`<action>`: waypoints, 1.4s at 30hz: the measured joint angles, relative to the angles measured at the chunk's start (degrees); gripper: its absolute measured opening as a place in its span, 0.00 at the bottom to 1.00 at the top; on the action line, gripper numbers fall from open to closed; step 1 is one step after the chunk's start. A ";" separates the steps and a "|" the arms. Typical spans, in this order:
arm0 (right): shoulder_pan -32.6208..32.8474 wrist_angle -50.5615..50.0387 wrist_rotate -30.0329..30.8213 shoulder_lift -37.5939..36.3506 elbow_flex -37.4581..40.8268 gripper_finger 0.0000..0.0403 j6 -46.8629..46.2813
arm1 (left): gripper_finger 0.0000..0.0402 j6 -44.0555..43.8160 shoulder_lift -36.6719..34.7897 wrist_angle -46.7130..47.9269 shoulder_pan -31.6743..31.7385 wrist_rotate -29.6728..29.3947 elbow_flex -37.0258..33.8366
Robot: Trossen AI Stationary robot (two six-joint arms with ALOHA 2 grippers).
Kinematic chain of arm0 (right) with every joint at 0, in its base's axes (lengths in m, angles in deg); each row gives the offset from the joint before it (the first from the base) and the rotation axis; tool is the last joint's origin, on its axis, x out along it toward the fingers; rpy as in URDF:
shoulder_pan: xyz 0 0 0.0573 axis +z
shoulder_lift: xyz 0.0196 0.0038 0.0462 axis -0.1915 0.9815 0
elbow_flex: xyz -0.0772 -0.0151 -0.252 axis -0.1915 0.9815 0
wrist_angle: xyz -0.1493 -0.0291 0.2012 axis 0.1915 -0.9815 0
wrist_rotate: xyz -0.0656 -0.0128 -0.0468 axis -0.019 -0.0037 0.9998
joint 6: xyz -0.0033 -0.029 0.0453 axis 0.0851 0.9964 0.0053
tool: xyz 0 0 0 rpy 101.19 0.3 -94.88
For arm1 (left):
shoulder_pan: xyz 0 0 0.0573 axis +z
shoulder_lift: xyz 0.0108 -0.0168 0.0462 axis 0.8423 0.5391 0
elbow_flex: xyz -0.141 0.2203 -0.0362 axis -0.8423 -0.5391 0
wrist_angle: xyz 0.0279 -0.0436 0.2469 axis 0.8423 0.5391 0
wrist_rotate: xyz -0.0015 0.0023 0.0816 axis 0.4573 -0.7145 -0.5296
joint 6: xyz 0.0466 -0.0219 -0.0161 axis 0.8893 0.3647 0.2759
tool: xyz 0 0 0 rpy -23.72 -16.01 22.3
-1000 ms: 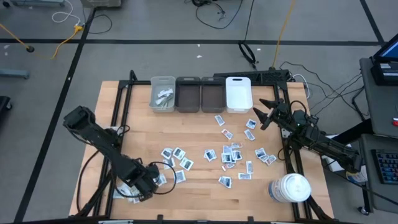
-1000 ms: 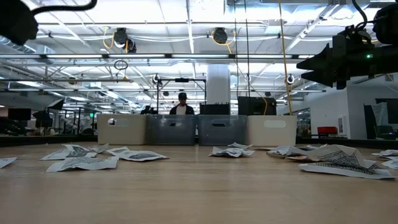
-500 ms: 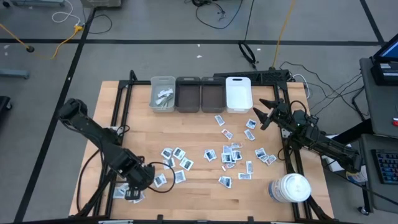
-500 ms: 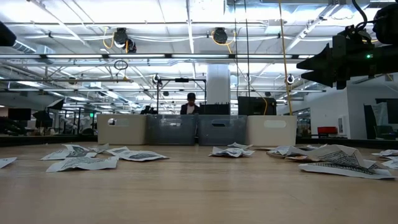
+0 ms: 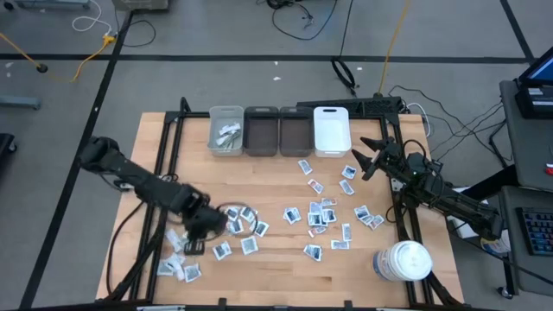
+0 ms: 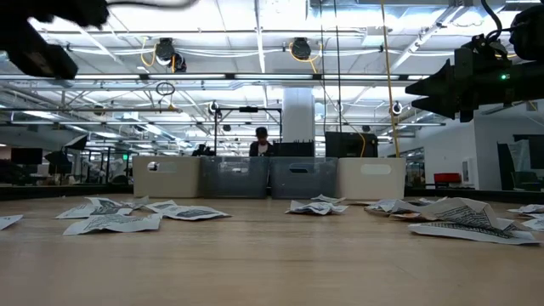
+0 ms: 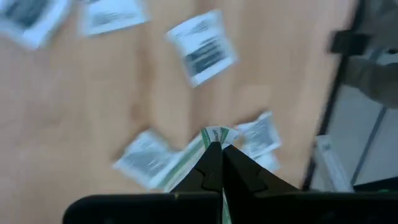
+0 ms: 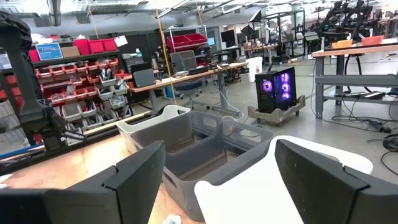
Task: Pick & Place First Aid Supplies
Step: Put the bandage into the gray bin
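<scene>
Your table (image 5: 276, 186) carried the bins (image 5: 279, 131) along its far edge, far and right of your left end effector (image 5: 210, 223), which hung above the near-left sachets (image 5: 244, 226). That end effector was pinched closed on a pale green-edged strip (image 7: 208, 139). Your right end effector (image 5: 367, 157) waited wide and empty by the white bin (image 5: 330, 130).

Small white sachets (image 5: 321, 213) with dark print lie flat, scattered across the table; a pale green-edged strip (image 7: 205, 142) is pinched aloft.
</scene>
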 joint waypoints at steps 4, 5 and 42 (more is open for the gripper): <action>-0.01 0.00 0.01 0.01 -0.02 0.74 0.00 | 0.00 6.89 0.00 3.12 8.51 -0.12 0.00; -0.01 0.00 0.00 0.00 0.00 0.74 0.01 | 0.00 8.87 0.02 3.47 10.76 -0.19 0.00; 0.00 0.00 0.02 0.01 0.00 0.74 0.00 | 0.00 35.97 12.23 9.17 73.49 -14.04 15.09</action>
